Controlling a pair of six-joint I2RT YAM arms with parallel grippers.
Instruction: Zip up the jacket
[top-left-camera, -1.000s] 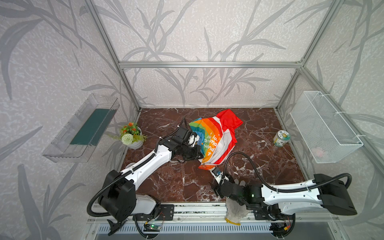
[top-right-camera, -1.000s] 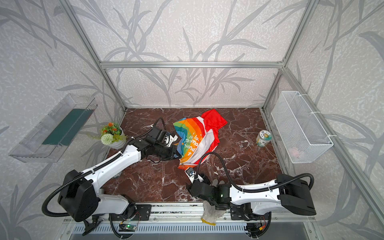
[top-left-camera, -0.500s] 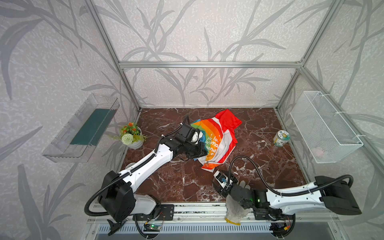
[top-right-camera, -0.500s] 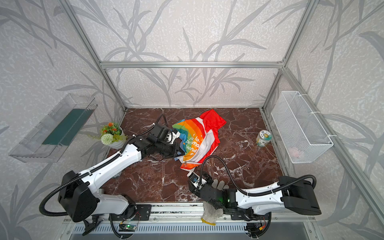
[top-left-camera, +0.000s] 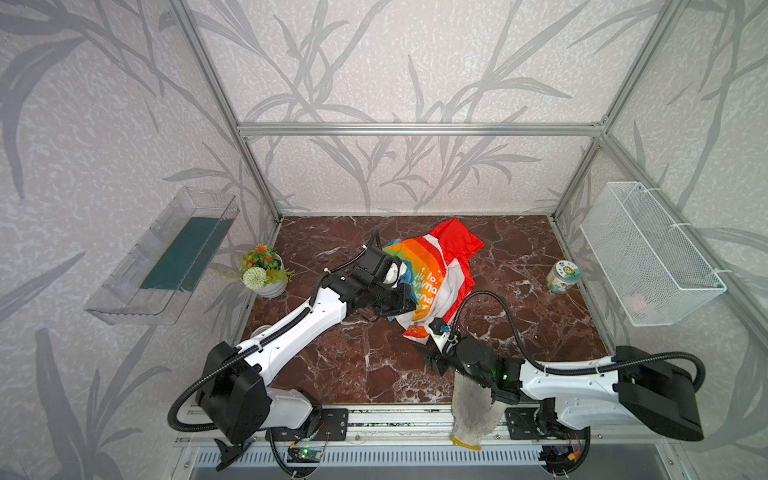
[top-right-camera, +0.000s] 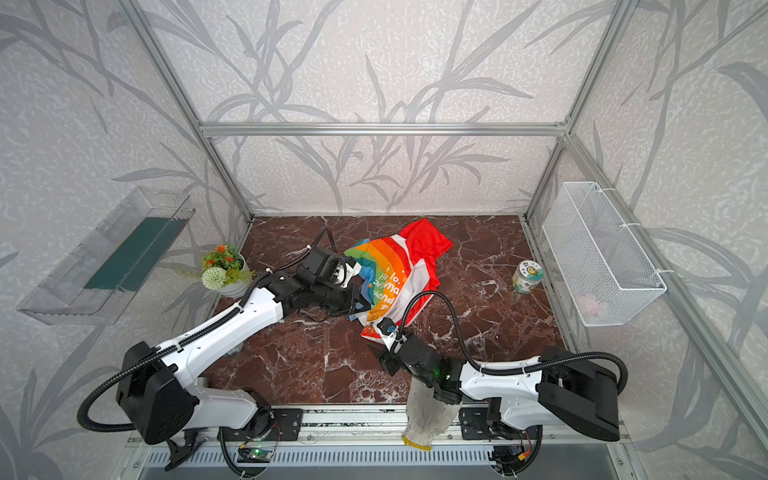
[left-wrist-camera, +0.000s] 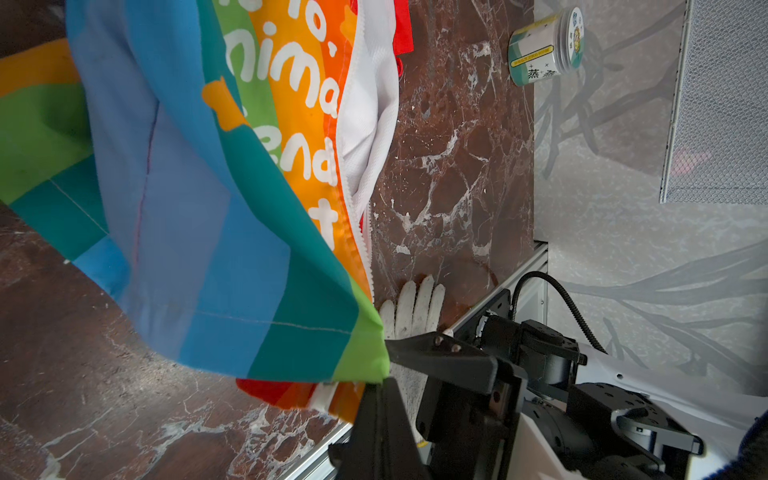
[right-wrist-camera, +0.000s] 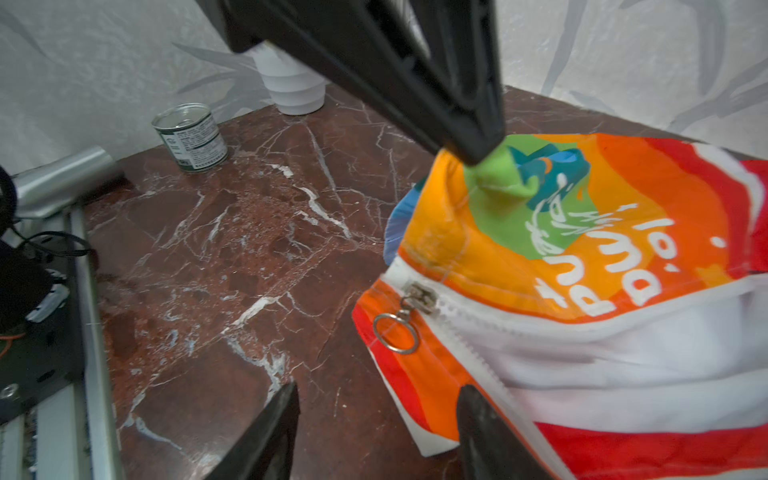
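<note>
1. The jacket (top-left-camera: 437, 279) lies in the middle of the marble table (top-left-camera: 353, 365). Its red hood points to the back wall and its hem to the front rail, so the long axis runs about front to back, a little slanted.
2. The white zipper (right-wrist-camera: 478, 332) follows this axis. Its slider (right-wrist-camera: 423, 297) and ring pull (right-wrist-camera: 395, 333) sit at the hem end, and the teeth beyond them stand apart, so I judge it hardly zipped.
3. The left gripper (left-wrist-camera: 384, 370) is pressed together on the green hem corner and holds it above the table, near the slider.
4. The right gripper (right-wrist-camera: 380, 392) has its jaws spread with nothing between. The ring pull lies just ahead of it, not touching, so this arm is the nearer 1.
5. I think the pull must go from the hem toward the hood.
6. A knit glove (top-left-camera: 471, 411) hangs over the front rail, and a jar (top-left-camera: 561, 277) stands well apart.
</note>
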